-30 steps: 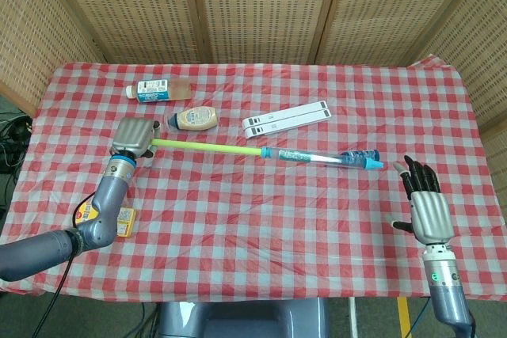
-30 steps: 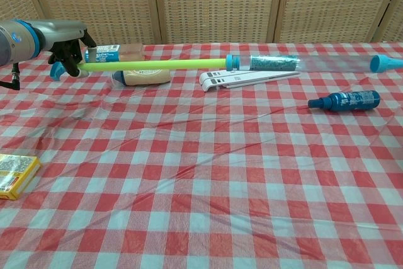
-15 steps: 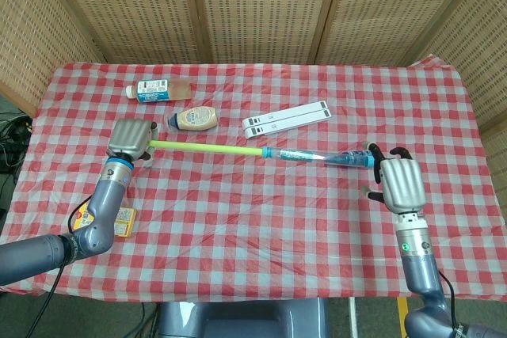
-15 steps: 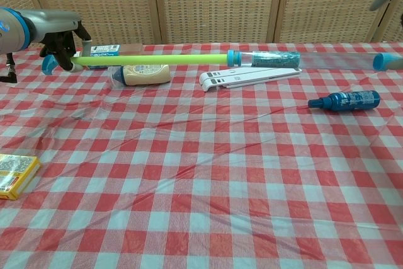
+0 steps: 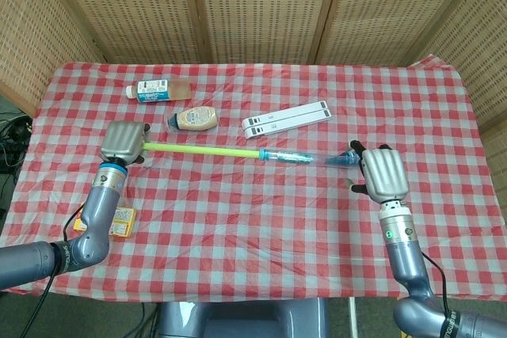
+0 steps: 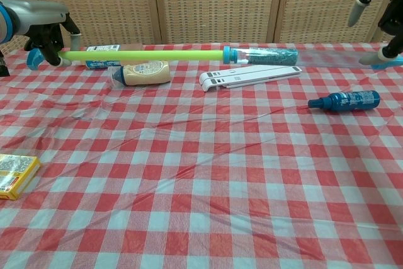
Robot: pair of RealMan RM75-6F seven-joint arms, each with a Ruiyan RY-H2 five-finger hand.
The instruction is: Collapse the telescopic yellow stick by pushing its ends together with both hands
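The telescopic stick is held level above the checked table. Its yellow part [image 5: 198,149] [image 6: 145,55] runs to a blue collar [image 5: 263,153] [image 6: 228,55], then a clear section with a blue print [image 5: 305,157] [image 6: 267,55]. My left hand [image 5: 124,142] [image 6: 43,26] grips the yellow end. My right hand [image 5: 380,174] [image 6: 381,11] is cupped over the far blue tip [image 6: 385,63]. Its fingers are spread and one touches the tip. The hand's back hides the tip in the head view.
A blue spray bottle [image 6: 345,100] lies under the stick's right part. A white folded item [image 5: 285,118] [image 6: 249,76], a sauce bottle [image 5: 194,119] [image 6: 141,74] and a blue-labelled bottle [image 5: 158,89] lie behind. A yellow box [image 5: 119,223] [image 6: 16,174] sits front left. Wicker screens stand behind the table.
My right hand swung in from the front right and now covers the stick's blue tip. My left hand and the stick shifted slightly left.
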